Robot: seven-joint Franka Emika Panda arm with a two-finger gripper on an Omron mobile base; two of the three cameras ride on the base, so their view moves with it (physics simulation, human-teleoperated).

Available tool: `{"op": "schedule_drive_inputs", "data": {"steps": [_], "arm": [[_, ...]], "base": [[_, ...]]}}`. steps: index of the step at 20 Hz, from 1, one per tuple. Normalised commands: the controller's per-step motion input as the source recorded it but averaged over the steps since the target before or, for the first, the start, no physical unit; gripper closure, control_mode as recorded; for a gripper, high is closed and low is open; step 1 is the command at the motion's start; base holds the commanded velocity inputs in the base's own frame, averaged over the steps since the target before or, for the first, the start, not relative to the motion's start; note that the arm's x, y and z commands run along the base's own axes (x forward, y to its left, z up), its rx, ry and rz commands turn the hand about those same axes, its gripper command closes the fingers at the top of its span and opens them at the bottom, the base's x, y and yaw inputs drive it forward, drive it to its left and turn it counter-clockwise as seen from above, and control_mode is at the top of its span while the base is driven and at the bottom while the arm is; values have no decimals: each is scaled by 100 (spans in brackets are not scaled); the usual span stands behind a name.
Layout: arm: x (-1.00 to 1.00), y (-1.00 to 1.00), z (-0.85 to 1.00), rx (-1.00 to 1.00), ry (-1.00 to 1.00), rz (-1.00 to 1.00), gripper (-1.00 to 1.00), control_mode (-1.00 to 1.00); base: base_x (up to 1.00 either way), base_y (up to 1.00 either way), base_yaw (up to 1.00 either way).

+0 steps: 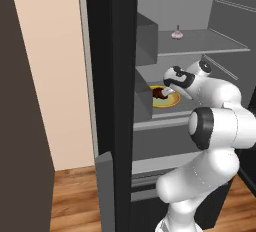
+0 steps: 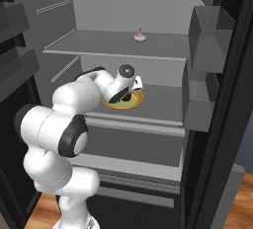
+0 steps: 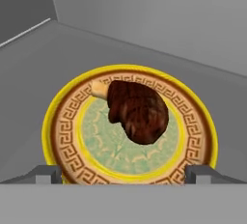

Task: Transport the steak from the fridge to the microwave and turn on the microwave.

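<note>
Inside the open black-doored fridge with grey shelves, a dark reddish-brown rounded steak lies on a round yellow-rimmed patterned plate on the middle shelf. The white arm's gripper hovers just above it, fingers spread wide to either side, seemingly lined up to straddle and lift the meat

No legible text (none anywhere)

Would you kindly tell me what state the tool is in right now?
Tool: open, holding nothing; poised over the steak on the yellow-rimmed plate in the fridge.
</note>
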Motion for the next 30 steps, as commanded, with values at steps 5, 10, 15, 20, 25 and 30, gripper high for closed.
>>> {"op": "schedule_drive_inputs", "data": {"steps": [5, 10, 15, 20, 25, 30], "arm": [[30, 0, -15, -1, 0, 2, -100, -100], [33, -1, -16, 0, 1, 4, -100, -100], [19, 0, -22, -2, 2, 7, -100, -100], [16, -3, -16, -1, 2, 9, -100, -100], [23, -3, -14, 0, 3, 6, -100, -100], [26, 0, -13, 0, 4, 0, -100, -100]], "base": [[0, 0, 0], [0, 0, 0], [0, 0, 0], [0, 0, 0], [0, 0, 0], [0, 0, 0]]}}
